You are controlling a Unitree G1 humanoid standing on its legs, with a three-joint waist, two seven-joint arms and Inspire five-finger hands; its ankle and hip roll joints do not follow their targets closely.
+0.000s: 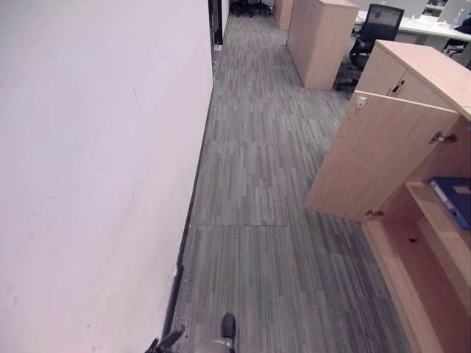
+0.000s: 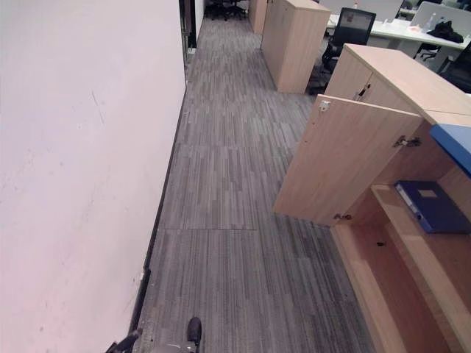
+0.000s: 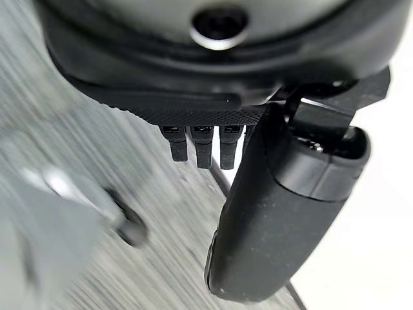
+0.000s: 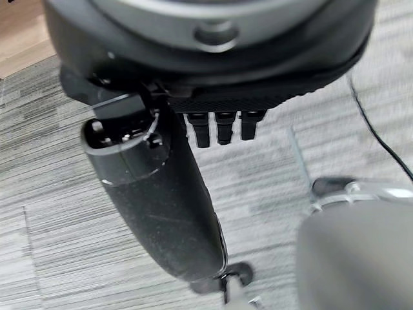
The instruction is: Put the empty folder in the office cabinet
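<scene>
Right eye view puts the blue folder (image 2: 434, 207) flat on the open office cabinet (image 2: 397, 243) shelf, long axis running away from the robot, far off to its right, nearer the right hand (image 4: 161, 200), which like the left hand (image 3: 277, 213) hangs relaxed and empty over carpet (image 2: 235, 220).

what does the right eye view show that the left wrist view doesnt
Right eye view alone: the open cabinet with its door swung out, a blue folder lying flat on the shelf, and a black office chair further down the aisle.
Left wrist view alone: the left hand up close, fingers straight and holding nothing.
Both: the grey striped carpet and the white wall.
</scene>
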